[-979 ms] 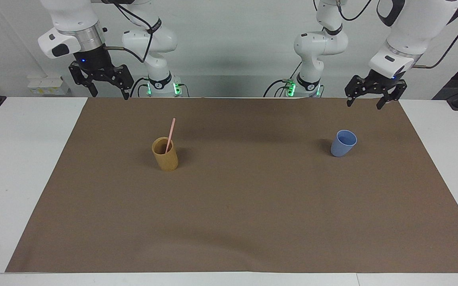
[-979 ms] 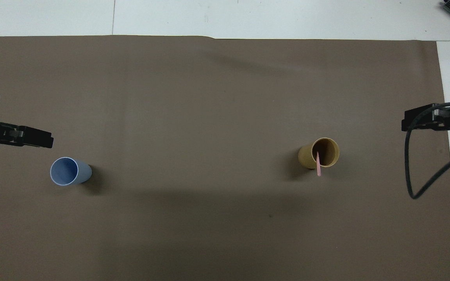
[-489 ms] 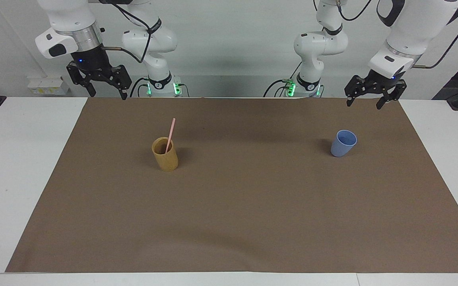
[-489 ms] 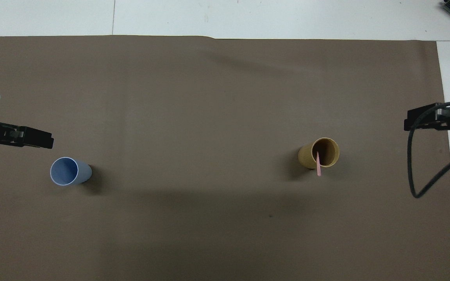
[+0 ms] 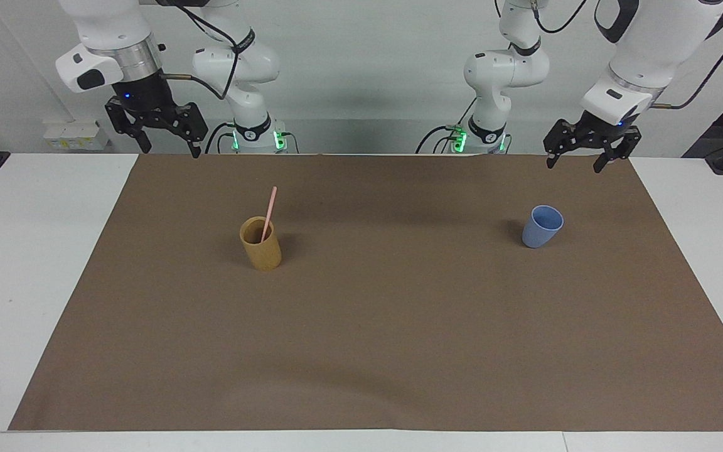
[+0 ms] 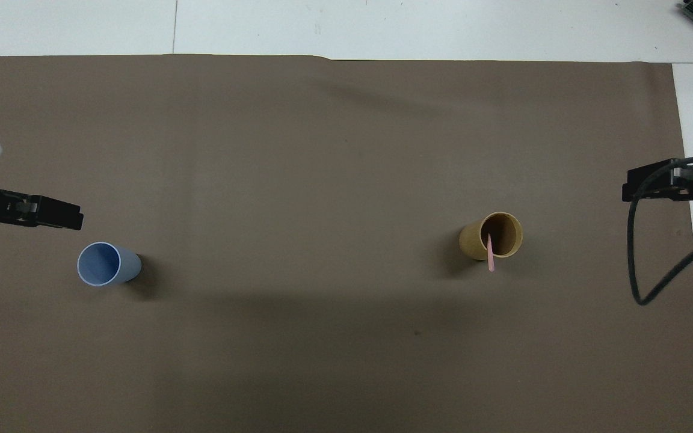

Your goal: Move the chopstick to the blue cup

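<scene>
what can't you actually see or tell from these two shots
- Lower end of the chopstick: hidden by the wall of the tan cup in both views, so where it rests inside is unknown.
- Bottom of the blue cup: the facing view shows only part of its inside.
- Left gripper and right gripper: the overhead view's side edges cut them off.
- Both arms' upper parts: cut off by the facing view's top edge.

The facing view looks from high across the table toward both robots; the overhead view looks steeply down from their end. Both share the brown mat (image 5: pixel 399 326).
</scene>
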Robot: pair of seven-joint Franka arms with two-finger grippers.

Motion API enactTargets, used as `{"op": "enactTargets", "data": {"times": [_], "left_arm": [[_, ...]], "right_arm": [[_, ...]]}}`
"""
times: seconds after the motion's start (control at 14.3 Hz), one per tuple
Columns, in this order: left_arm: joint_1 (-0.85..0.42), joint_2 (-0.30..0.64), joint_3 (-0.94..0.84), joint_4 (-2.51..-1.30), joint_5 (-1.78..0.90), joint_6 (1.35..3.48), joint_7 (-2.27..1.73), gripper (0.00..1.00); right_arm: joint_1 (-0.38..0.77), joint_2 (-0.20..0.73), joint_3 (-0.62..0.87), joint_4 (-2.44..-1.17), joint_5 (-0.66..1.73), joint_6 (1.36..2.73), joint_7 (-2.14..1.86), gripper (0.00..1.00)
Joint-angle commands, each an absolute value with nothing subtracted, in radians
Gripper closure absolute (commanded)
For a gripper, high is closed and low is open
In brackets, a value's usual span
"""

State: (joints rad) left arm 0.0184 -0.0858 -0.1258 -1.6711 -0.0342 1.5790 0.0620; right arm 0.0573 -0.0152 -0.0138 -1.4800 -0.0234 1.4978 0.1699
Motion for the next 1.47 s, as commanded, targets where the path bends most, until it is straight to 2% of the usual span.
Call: {"op": "enactTargets", "data": {"times": [0.0,0.63,1.4], "left_arm": [[0.005,-0.08,-0.118,-1.657,-0.041,1.562,0.048,0.0],[0.006,-0.1,-0.117,-1.697,-0.041,1.566,0.054,0.0],[0.058,-0.12,-0.106,-1.831,-0.034,1.69,0.061,0.0]], "right_arm": [[0.045,-0.018,-0.009,-1.483,-0.014,1.499,0.175,0.0],[0.046,-0.018,-0.008,-1.483,-0.014,1.5,0.172,0.0],[0.046,-0.018,-0.006,-1.483,-0.014,1.499,0.175,0.0]]}}
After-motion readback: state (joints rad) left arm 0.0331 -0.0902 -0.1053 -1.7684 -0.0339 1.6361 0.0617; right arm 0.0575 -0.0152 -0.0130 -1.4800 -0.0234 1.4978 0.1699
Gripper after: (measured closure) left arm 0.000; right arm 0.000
